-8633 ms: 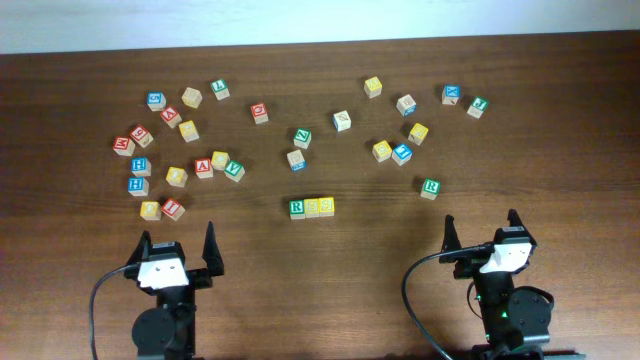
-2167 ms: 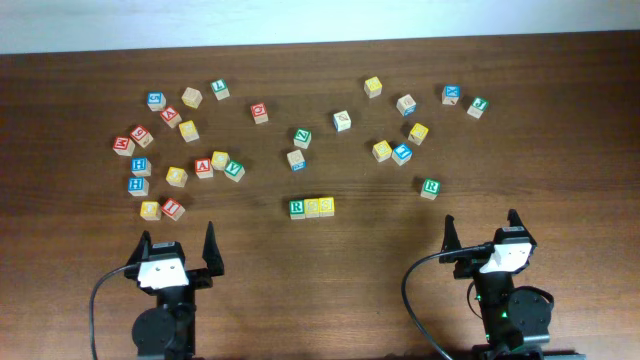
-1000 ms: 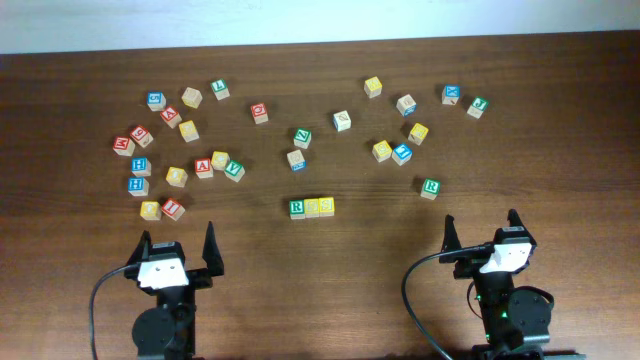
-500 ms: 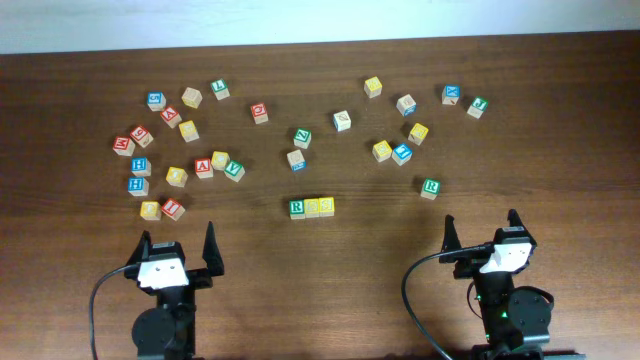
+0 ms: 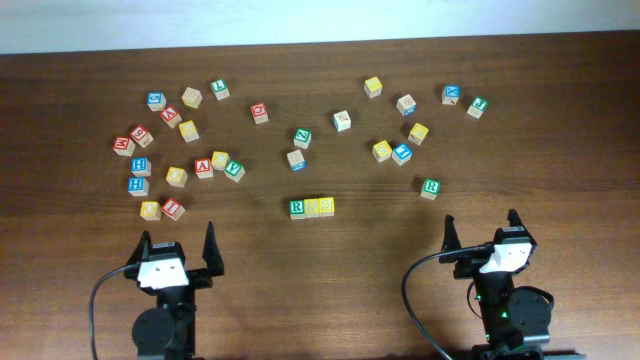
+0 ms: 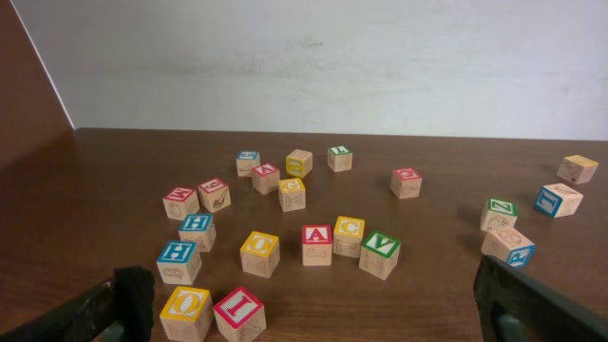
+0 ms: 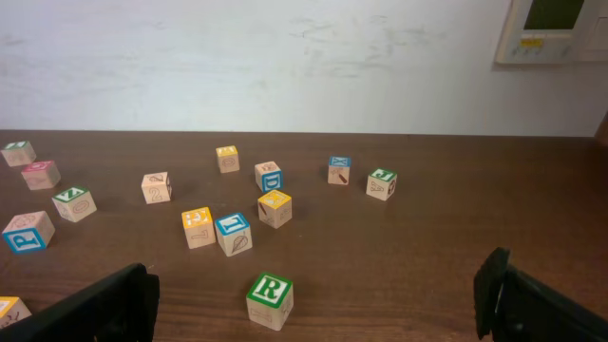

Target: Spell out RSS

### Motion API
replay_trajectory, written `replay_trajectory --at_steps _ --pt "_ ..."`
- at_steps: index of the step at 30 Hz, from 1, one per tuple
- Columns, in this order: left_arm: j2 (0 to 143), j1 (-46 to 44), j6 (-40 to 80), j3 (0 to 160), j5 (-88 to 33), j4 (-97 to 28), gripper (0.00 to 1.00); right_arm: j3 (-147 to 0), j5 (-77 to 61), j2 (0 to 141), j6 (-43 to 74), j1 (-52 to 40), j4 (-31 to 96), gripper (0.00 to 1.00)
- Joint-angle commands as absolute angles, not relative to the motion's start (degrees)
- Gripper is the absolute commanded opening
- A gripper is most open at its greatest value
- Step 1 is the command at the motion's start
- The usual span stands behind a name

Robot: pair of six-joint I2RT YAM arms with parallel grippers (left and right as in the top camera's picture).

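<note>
Jaws held wide on both arms, nothing gripped.
The RSS row [image 5: 312, 207] is shown whole only overhead, at mid-counter [image 5: 400, 300].

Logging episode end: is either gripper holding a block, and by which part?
Nothing is held: left gripper and right gripper are open and empty.

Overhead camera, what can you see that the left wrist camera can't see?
Only the overhead shows the R S S row in the middle and the open right hand. Only the left wrist shows the tall white wall face-on; from above there's just a white strip. Both show the red A cube.
</note>
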State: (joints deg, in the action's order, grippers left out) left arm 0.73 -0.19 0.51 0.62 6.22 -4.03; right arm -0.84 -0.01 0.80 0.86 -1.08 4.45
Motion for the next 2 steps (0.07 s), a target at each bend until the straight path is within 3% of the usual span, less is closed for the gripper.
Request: replay_trajectory --at_steps 1,2 --pt "0.30 0.27 1.32 0.54 5.63 -4.38 0.99 -0.32 0.64 0.19 0.64 -0.69 4.54 0.98" --pt "0.30 0.27 1.30 0.54 5.63 -4.38 0.99 -0.32 0.64 0.19 0.64 -0.69 4.54 0.98"
